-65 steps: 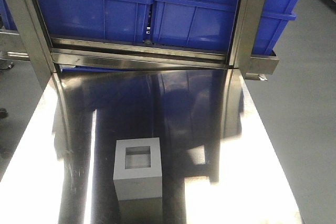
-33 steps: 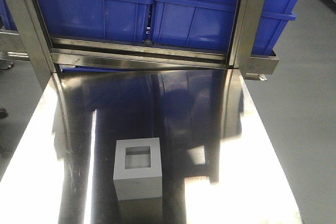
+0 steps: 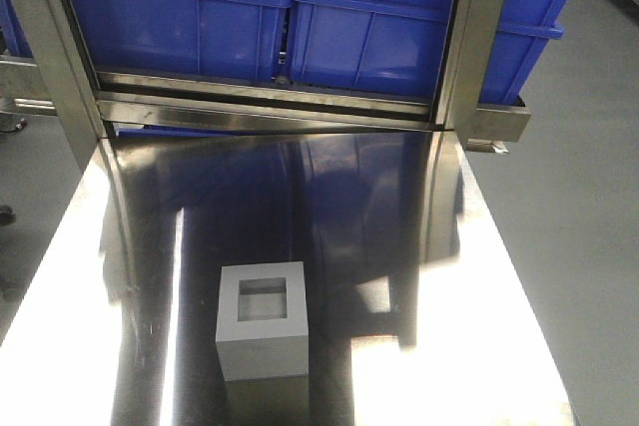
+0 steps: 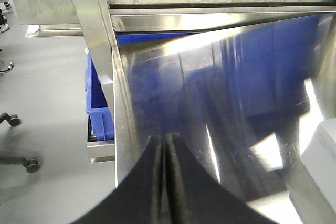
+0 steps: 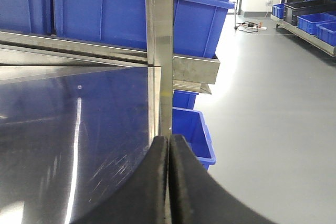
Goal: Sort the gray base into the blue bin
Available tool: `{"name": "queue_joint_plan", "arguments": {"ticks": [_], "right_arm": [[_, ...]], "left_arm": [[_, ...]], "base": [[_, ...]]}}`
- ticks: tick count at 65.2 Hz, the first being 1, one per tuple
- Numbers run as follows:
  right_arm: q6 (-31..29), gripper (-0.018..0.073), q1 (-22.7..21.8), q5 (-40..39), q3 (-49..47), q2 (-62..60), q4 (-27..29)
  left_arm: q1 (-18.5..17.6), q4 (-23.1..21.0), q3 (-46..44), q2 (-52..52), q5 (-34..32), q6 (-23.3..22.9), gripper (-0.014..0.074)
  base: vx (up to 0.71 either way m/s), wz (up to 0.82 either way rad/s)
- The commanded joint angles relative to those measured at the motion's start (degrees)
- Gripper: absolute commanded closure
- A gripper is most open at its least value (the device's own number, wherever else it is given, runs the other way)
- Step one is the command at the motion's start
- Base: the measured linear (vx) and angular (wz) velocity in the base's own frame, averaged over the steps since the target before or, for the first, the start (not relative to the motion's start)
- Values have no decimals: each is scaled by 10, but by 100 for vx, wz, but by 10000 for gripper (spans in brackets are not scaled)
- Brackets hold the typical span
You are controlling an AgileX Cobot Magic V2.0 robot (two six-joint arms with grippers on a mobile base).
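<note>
Gray base sits upright on steel table, on near side, square recess facing up. I also catch its corner at right edge of left wrist view. Blue bin on rack beyond table's far edge, well apart from base. Neighbour bin on its left holds red items. Left gripper pressed closed, nothing held, above table's left edge. Right gripper likewise closed, empty, above table's right edge.
</note>
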Motion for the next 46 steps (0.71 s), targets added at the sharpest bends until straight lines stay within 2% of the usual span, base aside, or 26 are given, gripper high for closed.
{"name": "queue_joint_plan", "arguments": {"ticks": [1,16,23,40,46], "right_arm": [[-3,568,-3,-43,8,-7,-4],[-3,568,-3,-43,8,-7,-4],[-3,568,-3,-43,8,-7,-4],[-3,568,-3,-43,8,-7,-4],[-3,568,-3,-43,8,-7,-4]], "left_arm": [[-3,-6,-19,3,-39,-2,601],[-3,-6,-19,3,-36,-5,541],[-3,-6,-19,3,-36,-5,470],[-3,-5,-19,3,-35,-5,225],[-3,-5,-19,3,-36,-5,173]], "base": [[0,0],[0,0],[0,0],[0,0],[0,0]]}}
